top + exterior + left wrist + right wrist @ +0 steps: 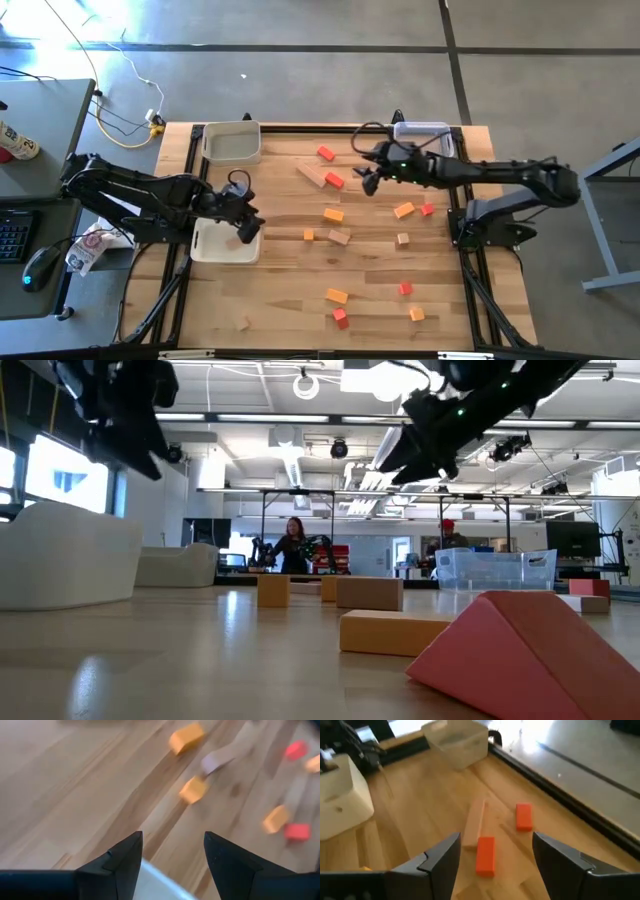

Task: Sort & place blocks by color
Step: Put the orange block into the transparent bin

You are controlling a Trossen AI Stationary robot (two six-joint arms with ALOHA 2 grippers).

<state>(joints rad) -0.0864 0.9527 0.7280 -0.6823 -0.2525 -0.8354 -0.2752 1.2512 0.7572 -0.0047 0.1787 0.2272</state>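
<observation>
Several small red, orange and plain wooden blocks lie scattered flat on the table. My right gripper (368, 180) (495, 865) is open and hovers above the far middle, just right of a red block (334, 180) (485, 854) and the light plank (312, 175) (475, 822). A second red block (326, 153) (523, 816) lies farther off. My left gripper (248, 228) (172, 855) is open and empty, raised over the right rim of the near left bin (215, 245) (160, 887). Orange blocks (194, 789) (186, 737) and a wooden one (222, 760) lie beyond it.
A second pale bin (232, 142) (460, 740) stands at the far left corner and a clear bin (422, 135) (495, 570) at the far right. More blocks (336, 295) (405, 288) lie near the front edge; a red wedge (520, 655) sits close to the low camera. People stand in the room behind.
</observation>
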